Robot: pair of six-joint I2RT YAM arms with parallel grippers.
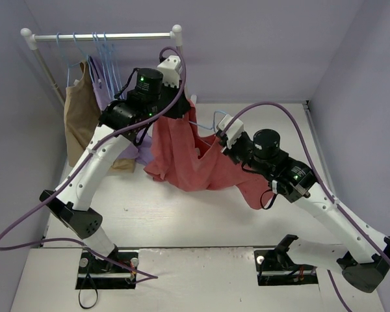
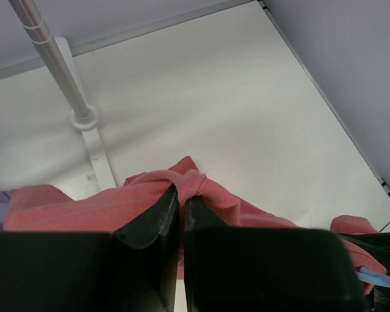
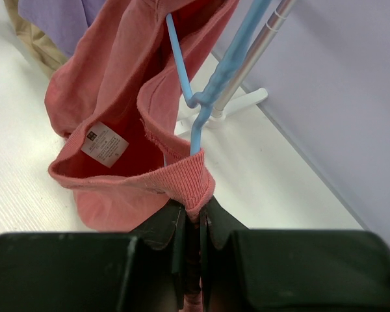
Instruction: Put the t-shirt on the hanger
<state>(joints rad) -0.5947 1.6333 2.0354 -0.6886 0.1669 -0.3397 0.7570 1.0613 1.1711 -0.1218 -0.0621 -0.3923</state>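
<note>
Pinching t-shirt (image 1: 188,156): left tool (image 2: 181,195) nipping bunched fold, right tool (image 3: 194,218) nipping ribbed collar.

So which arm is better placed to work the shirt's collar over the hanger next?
Right, probably. The right tool pinches the ribbed collar of the t-shirt right beside the hanger; the left tool only holds a bunch of cloth elsewhere.

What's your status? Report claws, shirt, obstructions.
Left claw shut on t-shirt. Right claw shut on its ribbed collar. Hanger wire runs into neck opening, not seated. Rack post close by.
</note>
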